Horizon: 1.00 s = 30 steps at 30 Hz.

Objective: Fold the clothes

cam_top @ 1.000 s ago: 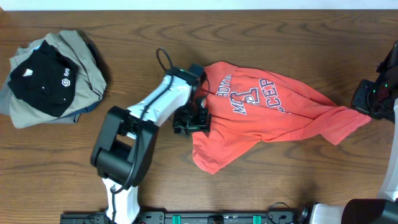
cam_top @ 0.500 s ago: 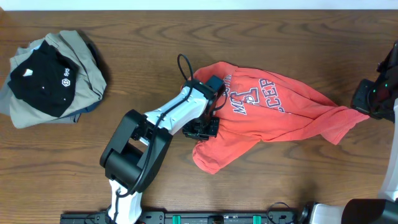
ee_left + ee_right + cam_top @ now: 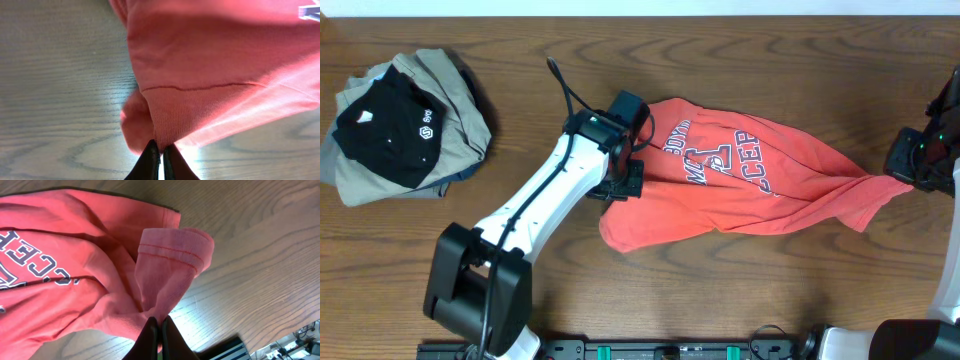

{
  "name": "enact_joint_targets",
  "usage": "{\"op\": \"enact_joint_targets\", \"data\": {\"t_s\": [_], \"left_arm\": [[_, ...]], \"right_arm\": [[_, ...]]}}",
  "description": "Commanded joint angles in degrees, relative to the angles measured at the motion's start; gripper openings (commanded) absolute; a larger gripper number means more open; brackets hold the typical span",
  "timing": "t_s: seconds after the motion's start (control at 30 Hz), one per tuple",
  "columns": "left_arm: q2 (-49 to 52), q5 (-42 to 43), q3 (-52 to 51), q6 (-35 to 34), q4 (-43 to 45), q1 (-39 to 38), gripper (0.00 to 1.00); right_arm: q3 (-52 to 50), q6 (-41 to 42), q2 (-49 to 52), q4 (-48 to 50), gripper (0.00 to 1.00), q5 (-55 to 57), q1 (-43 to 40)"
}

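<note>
Item — left gripper (image 3: 160,161): fingers pressed together on a pinch of the red T-shirt (image 3: 215,75) at its ribbed edge. Since half a second ago it has drawn back leftward. The garment's lower-left lobe has gone with it and now lies flatter and wider on the table (image 3: 770,310).

Reading: the spreading step is under way, and no fold has been made yet.

Item — red T-shirt (image 3: 760,190): lies at table centre and runs out to the right. It is printed side up with dark block lettering, stretched between the two arms, and creased along its lower hem.

Item — right gripper (image 3: 159,330): closed on a bunched, stitched cuff or hem at the shirt's right end; position unchanged.

Item — pile of clothes (image 3: 405,125): lies far left, well apart from the shirt, with a black garment on top of grey-tan ones.
</note>
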Motion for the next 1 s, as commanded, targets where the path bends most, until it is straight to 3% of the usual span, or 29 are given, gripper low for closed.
{"op": "enact_joint_targets", "data": {"t_s": [0.0, 0.1, 0.6, 0.73, 0.83, 0.97], "left_arm": [[1.5, -0.5, -0.5, -0.3, -0.2, -0.8, 0.37], [2.9, -0.5, -2.3, -0.3, 0.0, -1.1, 0.48], [4.4, -3.4, -5.6, 0.1, 11.0, -1.1, 0.6], [5.3, 0.1, -5.6, 0.8, 10.8, -1.1, 0.38], [5.6, 4.0, -5.6, 2.7, 10.4, -1.1, 0.09], [5.5, 4.1, -5.6, 2.8, 8.5, -0.9, 0.06]], "right_arm": [[-0.1, 0.4, -0.1, 0.1, 0.04, 1.0, -0.6], [-0.1, 0.4, -0.1, -0.1, 0.04, 1.0, -0.6], [-0.1, 0.4, -0.1, -0.2, 0.04, 0.8, -0.6], [-0.2, 0.4, -0.1, -0.8, 0.05, 0.8, -0.6], [-0.9, 0.4, -0.1, -0.9, 0.07, 0.8, -0.6], [-2.8, 0.4, -0.1, -0.7, 0.08, 0.8, -0.6]]}}
